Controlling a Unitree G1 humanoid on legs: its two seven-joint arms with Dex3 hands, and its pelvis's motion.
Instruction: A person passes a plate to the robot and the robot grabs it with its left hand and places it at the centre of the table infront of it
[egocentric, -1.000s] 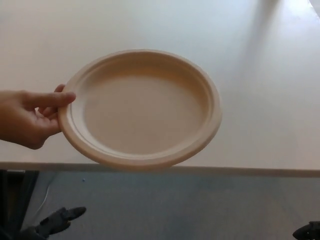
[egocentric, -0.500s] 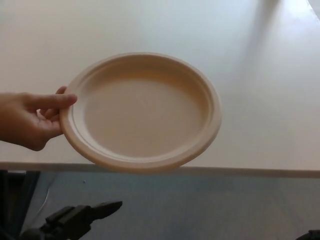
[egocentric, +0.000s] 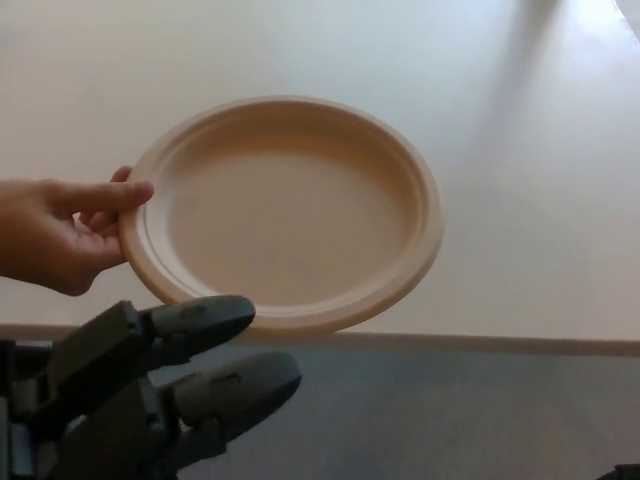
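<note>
A round beige plate (egocentric: 285, 215) hangs above the near edge of the white table (egocentric: 520, 200), held level at its left rim by a person's hand (egocentric: 50, 235). My left hand (egocentric: 165, 385) rises at the lower left, just below the plate's near rim. Its fingers (egocentric: 205, 315) are spread apart and point right, holding nothing and not touching the plate. My right hand is out of the picture except a dark sliver at the bottom right corner.
The table's front edge (egocentric: 500, 343) runs across the lower part of the view, with grey floor (egocentric: 450, 420) beneath it.
My left hand has come up from the bottom left corner to just under the plate's near rim. The person has lifted the plate slightly.
</note>
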